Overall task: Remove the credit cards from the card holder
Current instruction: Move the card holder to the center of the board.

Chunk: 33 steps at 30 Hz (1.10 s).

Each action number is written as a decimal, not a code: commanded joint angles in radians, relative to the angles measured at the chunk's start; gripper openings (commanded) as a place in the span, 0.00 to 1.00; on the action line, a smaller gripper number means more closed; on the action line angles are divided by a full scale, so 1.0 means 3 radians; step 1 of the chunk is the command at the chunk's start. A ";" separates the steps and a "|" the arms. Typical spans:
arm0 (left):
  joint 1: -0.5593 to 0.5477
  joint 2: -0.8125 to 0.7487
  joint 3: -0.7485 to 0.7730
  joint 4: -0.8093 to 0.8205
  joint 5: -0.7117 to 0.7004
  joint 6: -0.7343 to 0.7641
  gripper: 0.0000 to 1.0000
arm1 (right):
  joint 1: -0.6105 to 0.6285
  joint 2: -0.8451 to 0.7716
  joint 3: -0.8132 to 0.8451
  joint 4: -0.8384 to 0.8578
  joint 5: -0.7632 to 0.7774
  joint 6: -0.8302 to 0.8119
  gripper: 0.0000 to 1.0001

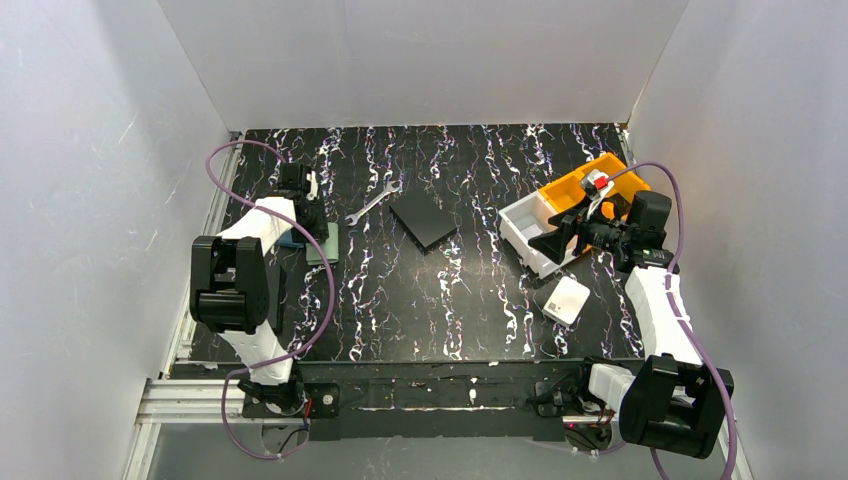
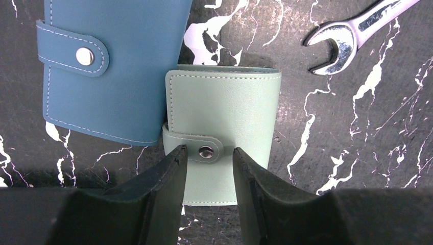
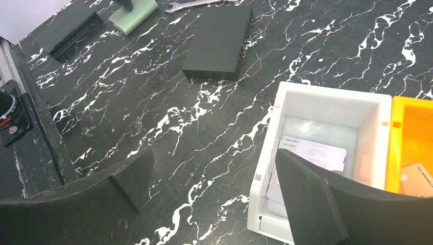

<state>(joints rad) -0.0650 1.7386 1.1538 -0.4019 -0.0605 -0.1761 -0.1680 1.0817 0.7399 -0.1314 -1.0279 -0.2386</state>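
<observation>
The card holder (image 2: pixel 224 107) is a pale mint-green wallet, folded shut with its snap strap fastened. It lies flat at the table's left (image 1: pixel 323 243) and also shows in the right wrist view (image 3: pixel 134 15). My left gripper (image 2: pixel 208 153) is open just above it, one jaw on each side of the strap's snap, gripping nothing. No card shows at the holder. My right gripper (image 3: pixel 213 158) is open and empty, hovering over the left rim of a white bin (image 3: pixel 332 94). A pale printed card (image 3: pixel 316 152) lies inside that bin.
A blue snap pouch (image 2: pixel 112 66) touches the holder's left side. A wrench (image 2: pixel 352 30) lies to its far right. A black square plate (image 1: pixel 423 220) sits mid-table. An orange bin (image 1: pixel 575 185) adjoins the white bin, with a tan card corner (image 3: pixel 419 176) inside. A white square box (image 1: pixel 567 299) lies nearer.
</observation>
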 commanded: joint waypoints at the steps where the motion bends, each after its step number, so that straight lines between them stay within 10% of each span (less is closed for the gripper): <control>1: -0.0003 -0.0012 -0.0018 -0.0009 -0.0081 -0.0068 0.38 | -0.0006 -0.0011 -0.0002 0.0039 -0.0079 -0.0028 0.98; 19: -0.0141 -0.0157 0.0022 -0.0144 -0.0307 0.0085 0.00 | -0.0005 0.0002 0.0006 0.0001 -0.0042 -0.0068 0.98; 33: -0.0606 -0.0962 -0.0309 -0.0024 0.1123 -0.0830 0.00 | 0.0076 0.0051 0.0019 -0.0052 -0.0143 -0.0079 0.98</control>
<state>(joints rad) -0.2363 1.5505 1.1271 -0.4431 0.0673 -0.2546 -0.1646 1.0966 0.7383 -0.1398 -1.0370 -0.2432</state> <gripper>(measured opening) 0.020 0.983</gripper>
